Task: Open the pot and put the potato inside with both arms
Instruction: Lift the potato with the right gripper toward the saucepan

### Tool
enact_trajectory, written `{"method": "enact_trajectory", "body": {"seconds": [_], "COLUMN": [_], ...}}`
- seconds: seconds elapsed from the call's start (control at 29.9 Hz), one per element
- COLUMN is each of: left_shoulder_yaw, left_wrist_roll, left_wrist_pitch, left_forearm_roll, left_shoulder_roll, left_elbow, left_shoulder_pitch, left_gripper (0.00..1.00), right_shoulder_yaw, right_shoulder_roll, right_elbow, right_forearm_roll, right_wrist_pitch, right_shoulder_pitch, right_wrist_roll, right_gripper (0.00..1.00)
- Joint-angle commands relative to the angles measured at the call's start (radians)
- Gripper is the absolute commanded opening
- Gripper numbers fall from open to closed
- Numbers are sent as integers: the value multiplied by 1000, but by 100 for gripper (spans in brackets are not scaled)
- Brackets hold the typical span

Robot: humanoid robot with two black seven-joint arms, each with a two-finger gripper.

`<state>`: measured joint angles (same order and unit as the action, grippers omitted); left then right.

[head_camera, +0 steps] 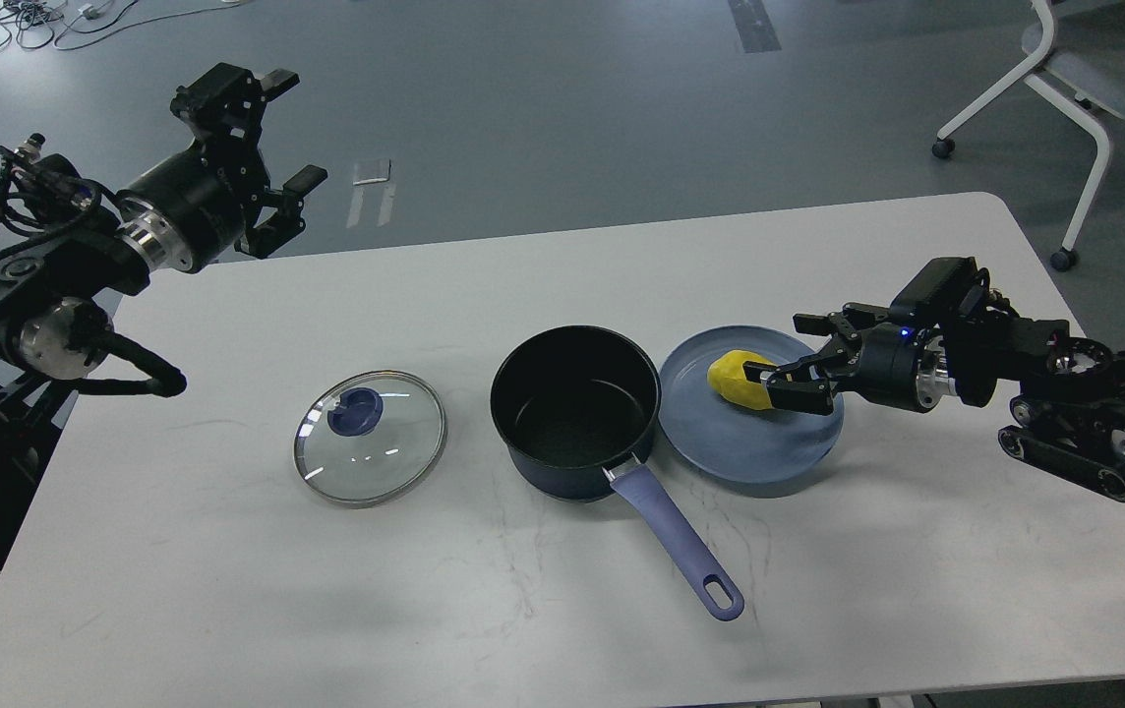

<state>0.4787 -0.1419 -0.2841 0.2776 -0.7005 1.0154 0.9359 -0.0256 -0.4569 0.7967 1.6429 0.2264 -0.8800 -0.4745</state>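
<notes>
Grey floor fills the far part of the view, with a white chair (1064, 88) at the far right and loose cables (22, 25) at the far left. Nearer to us lies a white table (523, 629) with rounded corners.

Near the middle of the table stands our pot (577, 413), open, its black inside bare. Its lavender handle (676, 541) points toward the near right and ends in a loop hole. To the left of the pot, apart from it, a glass lid (371, 438) lies flat on the table with its blue knob facing up.

Just right of the pot, with its rim touching or almost touching the pot (we cannot tell which), sits a blue-grey plate (749, 447). The yellow potato (740, 381) rests on the far half of that plate.

Our right arm (1064, 393) comes in from the right edge, low over the table. The right gripper (779, 379) has its two fingers around the right end of the potato, one on the far side and one on the near side; whether they press on it we cannot tell.

Our left arm (51, 275) enters from the left edge and rises beyond the far left corner of the table. The left gripper (287, 133) hangs in the air over the floor, fingers spread wide, holding nothing.
</notes>
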Motion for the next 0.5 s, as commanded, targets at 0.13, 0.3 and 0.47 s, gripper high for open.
{"method": "enact_trajectory", "body": {"seconds": [0.13,0.3,0.47], "left_shoulder_yaw": [-11,-11,-11], "left_wrist_roll": [1,-1,-7], "left_wrist_pitch": [-1,2,3], "left_forearm_roll": [3,5,11], "left_shoulder_roll": [-30,-39,-53], "left_elbow": [-1,-1,-1], "left_shoulder_pitch": [-3,-11,-23], "left_gripper": [98,98,98], "right_shoulder_yaw": [-79,-114,-119], "right_shoulder_roll": [56,95,113], "right_elbow": [-40,-79,-91], "right_forearm_roll": [0,0,-6], "right_wrist_pitch": [-1,-2,-2], "right_shoulder_pitch": [-5,-22,-33], "right_wrist_roll": [-14,-14,-14], "right_gripper": [92,89,63]}}
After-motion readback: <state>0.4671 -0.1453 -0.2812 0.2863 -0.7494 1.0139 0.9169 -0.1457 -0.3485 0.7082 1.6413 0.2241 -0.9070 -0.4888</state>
